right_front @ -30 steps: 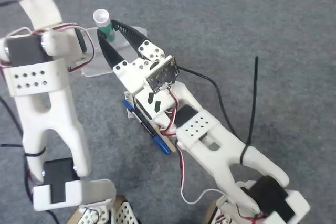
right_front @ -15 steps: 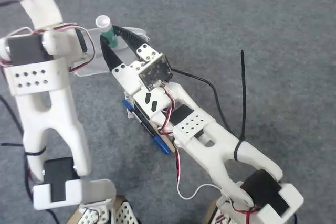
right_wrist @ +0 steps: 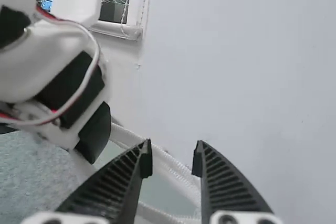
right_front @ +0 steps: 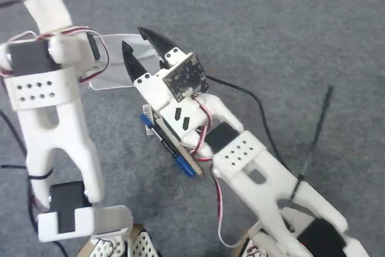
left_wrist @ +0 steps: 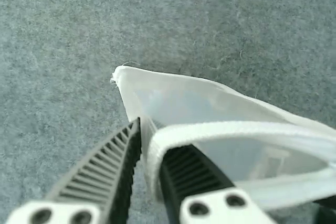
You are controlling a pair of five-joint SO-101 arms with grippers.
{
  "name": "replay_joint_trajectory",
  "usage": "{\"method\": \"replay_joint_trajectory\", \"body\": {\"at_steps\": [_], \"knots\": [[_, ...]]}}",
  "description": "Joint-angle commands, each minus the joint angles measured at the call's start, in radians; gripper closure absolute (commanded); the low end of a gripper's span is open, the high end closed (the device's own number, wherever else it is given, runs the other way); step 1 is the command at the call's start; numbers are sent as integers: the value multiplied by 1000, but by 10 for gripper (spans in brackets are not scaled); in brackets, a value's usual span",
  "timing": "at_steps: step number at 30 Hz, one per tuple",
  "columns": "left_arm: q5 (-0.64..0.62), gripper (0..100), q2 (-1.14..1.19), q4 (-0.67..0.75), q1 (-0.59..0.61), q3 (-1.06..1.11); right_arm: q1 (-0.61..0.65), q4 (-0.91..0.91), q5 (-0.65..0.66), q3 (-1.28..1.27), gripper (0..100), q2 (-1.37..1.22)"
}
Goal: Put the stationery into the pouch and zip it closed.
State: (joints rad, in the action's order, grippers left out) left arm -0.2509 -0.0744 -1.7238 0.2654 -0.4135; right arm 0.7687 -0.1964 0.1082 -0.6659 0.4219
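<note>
One translucent white zip pouch [right_front: 114, 67] lay near the surface's far-left corner, rim pinched by left gripper [left_wrist: 149, 136]. Right gripper [right_front: 133, 37] hung parted and empty above it; its green glue stick had gone, presumably inside. Blue pen [right_front: 171, 148] remained outside.

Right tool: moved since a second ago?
Yes. In the high view the right tool swung slightly right, away from the left arm, while the blue pen stayed put.

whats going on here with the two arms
The left gripper pinches the rim of the clear pouch, holding its mouth open. The right gripper hovers above the pouch, fingers apart and empty. A blue pen lies on the table under that arm, not yet in the pouch.
</note>
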Motion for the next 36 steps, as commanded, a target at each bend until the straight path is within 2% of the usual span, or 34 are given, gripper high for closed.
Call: {"method": "replay_joint_trajectory", "body": {"at_steps": [1,5,9,21,24,28,36], "knots": [[-18,990,-15,-25,-3,-16,-1,199,8,69,879,137],[-18,990,-15,-25,-2,-16,7,539,8,206,882,199],[-18,990,-15,-25,15,-16,7,786,6,324,882,203],[-35,990,-15,-23,167,-21,10,1202,-11,364,879,199],[-35,990,-15,-21,219,-35,10,1247,-92,362,879,177],[-35,990,-15,-25,273,-59,10,1254,-126,362,879,51],[-35,990,-15,-21,327,-59,12,1106,-166,365,878,-266]]}}
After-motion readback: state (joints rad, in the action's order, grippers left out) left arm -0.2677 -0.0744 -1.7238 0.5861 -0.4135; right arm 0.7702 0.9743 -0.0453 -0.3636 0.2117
